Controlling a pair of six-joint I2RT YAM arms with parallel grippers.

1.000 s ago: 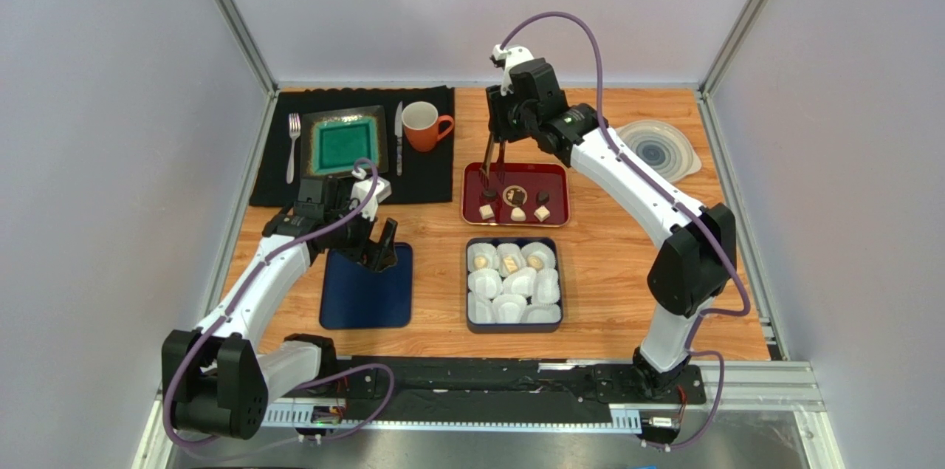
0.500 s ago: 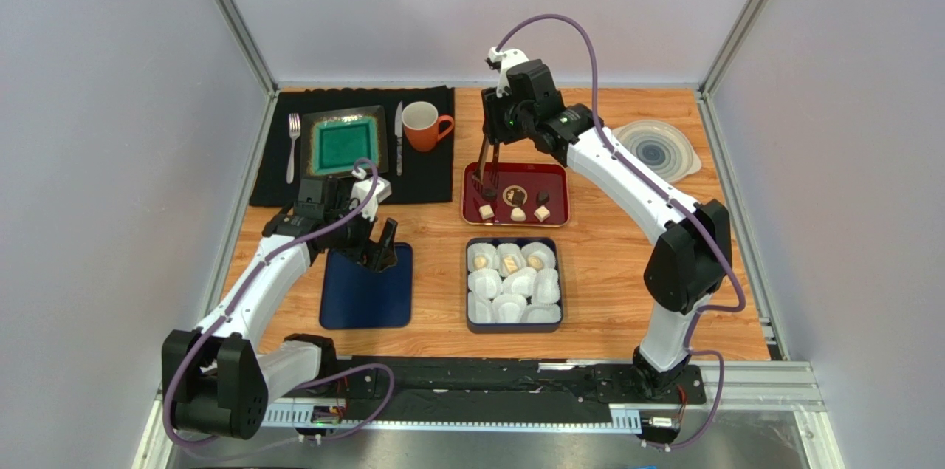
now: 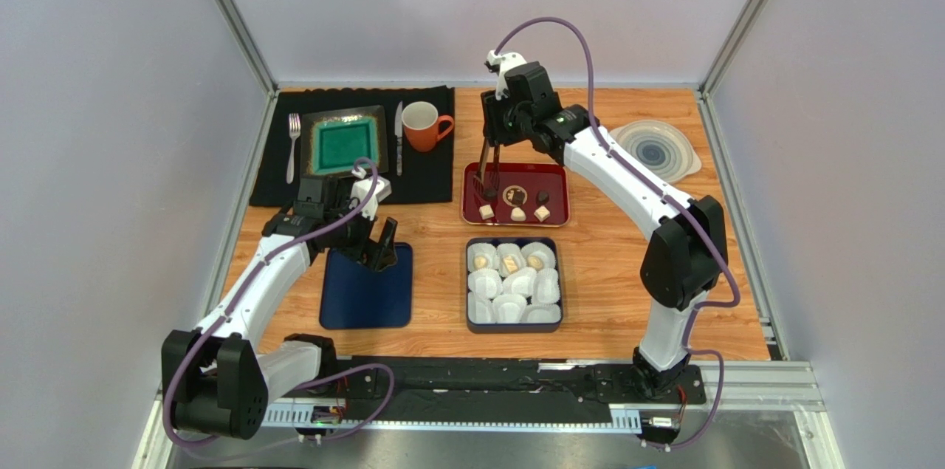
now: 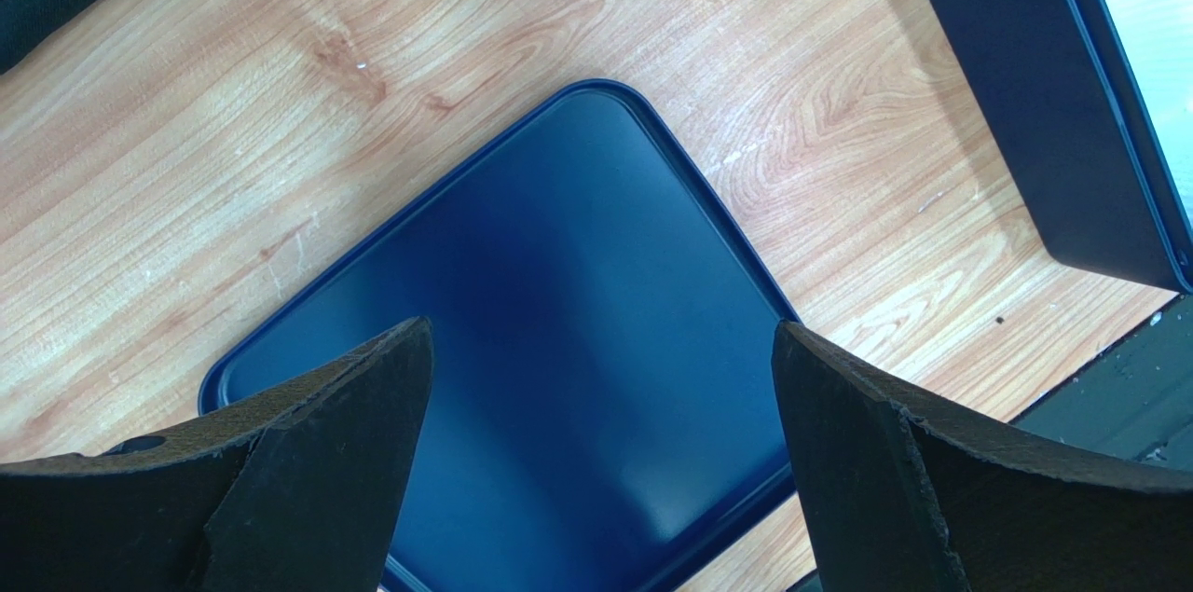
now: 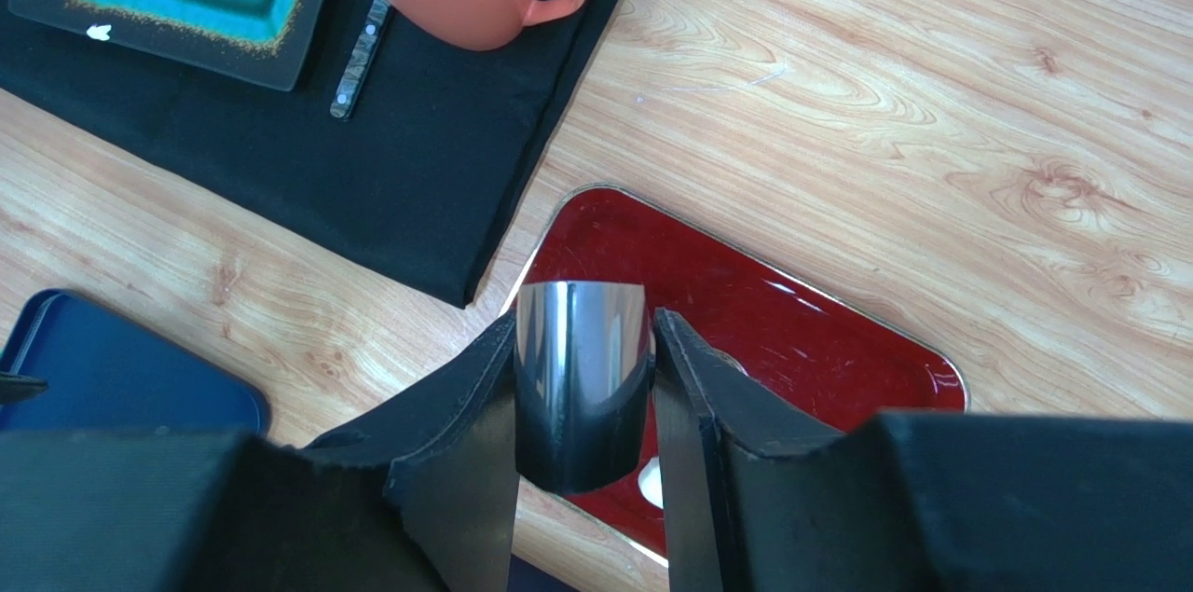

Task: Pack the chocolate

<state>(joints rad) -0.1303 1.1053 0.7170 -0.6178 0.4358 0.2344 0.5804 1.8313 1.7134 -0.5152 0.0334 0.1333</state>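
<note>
Chocolate (image 3: 542, 212): small brown and cream bites

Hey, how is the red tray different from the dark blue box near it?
The red tray holds loose chocolates on its bare surface; the dark blue box is filled with white paper cups. The red tray sits farther back, the dark blue box nearer the robot. Both are rounded rectangles on the wooden table.

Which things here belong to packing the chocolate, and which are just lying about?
Job in hand: chocolates, red tray, tongs in the right gripper, blue box with paper cups, blue lid.
Lying about: orange mug, green plate, fork, knife, black cloth, round pale dish.
</note>
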